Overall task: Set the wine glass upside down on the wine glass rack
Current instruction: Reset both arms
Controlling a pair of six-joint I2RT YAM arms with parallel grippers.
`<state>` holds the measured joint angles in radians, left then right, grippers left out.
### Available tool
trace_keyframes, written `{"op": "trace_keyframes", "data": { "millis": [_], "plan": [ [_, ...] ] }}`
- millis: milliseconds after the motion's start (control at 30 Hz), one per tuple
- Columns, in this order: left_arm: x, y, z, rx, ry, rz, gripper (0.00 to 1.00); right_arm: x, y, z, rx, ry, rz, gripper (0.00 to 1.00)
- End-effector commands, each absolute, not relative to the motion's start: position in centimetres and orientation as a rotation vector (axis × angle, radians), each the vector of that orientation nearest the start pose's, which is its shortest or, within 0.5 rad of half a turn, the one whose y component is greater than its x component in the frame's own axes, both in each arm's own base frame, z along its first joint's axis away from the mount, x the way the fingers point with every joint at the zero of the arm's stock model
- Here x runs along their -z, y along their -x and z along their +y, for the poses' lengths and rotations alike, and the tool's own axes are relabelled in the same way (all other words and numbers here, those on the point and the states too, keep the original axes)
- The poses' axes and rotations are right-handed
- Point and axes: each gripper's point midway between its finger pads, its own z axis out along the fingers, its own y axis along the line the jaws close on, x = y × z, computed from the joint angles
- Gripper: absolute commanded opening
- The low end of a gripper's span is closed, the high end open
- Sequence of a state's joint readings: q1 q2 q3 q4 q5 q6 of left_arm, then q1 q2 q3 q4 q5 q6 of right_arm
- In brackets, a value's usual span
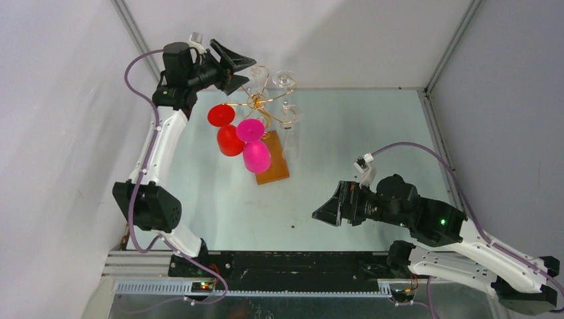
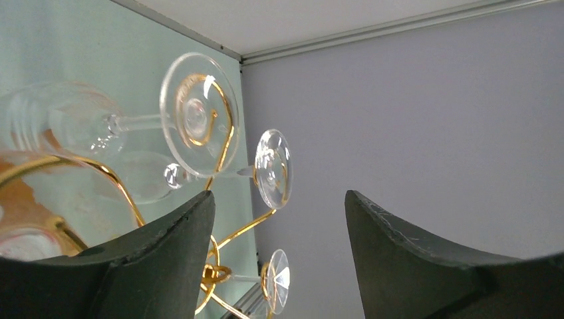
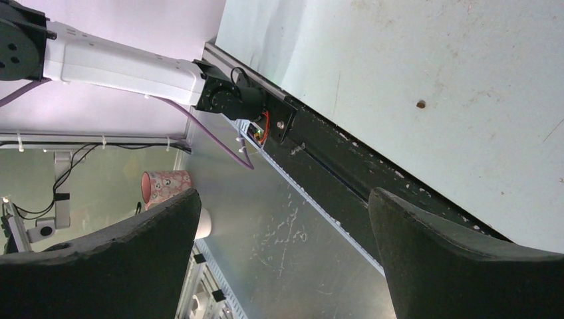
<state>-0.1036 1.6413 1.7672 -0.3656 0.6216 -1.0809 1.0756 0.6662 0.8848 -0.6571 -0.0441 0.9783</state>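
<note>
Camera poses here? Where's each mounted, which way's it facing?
Top external: above and behind the bases, looking down on the table and wine glass rack; both arms show, left claw beside the rack, right claw at the table's right.
Left wrist: on the left wrist, facing past its open fingers at the rack's gold arms and clear glasses.
Right wrist: facing back across the table's near edge rail; its fingers and the left arm's base show.
Shared: top and left wrist both see the rack.
</note>
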Motion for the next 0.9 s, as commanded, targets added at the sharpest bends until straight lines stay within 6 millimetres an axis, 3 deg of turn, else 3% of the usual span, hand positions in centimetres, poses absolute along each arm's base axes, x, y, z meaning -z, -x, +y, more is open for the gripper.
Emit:
{"op": "trace_keyframes", "data": {
  "millis": [0,600,733,867],
  "plan": [
    [-43.2,-41.7,-18.3,1.384,0.395,1.866,0.76,-26.8,-8.7,24.1,-1.273,0.119,2.249,1.00],
    [-49.0,-37.3,-18.5,1.454,0.223,1.701,0.78,-26.8,-8.8,24.1,-1.270,0.114,2.248,1.00],
    [-48.9,-36.4,-17.4,1.348,0.153,1.697,0.81,-26.6,-8.7,24.1,-1.265,0.116,2.257,0.99],
    [-46.9,-35.9,-15.1,1.169,0.158,1.723,0.85,-26.5,-8.7,24.0,-1.256,0.115,2.261,1.00]
  ]
}}
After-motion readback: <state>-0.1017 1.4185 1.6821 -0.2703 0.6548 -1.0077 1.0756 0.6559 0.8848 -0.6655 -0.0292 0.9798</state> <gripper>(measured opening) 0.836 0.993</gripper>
